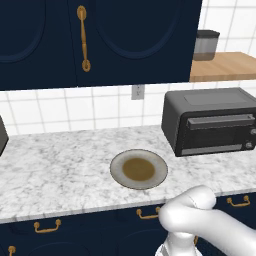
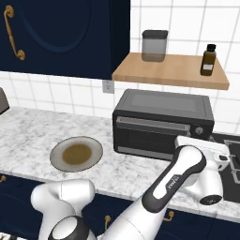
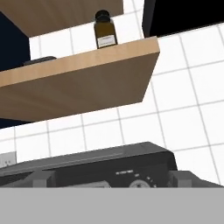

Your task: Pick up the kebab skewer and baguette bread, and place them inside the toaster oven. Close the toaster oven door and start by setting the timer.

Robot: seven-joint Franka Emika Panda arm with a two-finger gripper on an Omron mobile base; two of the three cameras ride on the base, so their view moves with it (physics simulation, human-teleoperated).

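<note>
The toaster oven stands on the marble counter at the right. Its door is closed, the grey bar handle along the top. The kebab skewer and baguette bread are hidden. My white hand hovers right in front of the oven's right end, just below the timer knob. In the hand view my gripper is open, its dark fingertips far apart, and the pale timer knob sits low between them on the oven's front.
A grey plate with a brown centre lies on the counter left of the oven. Above the oven a wooden shelf carries a grey canister and a brown bottle. A dark stovetop borders the right.
</note>
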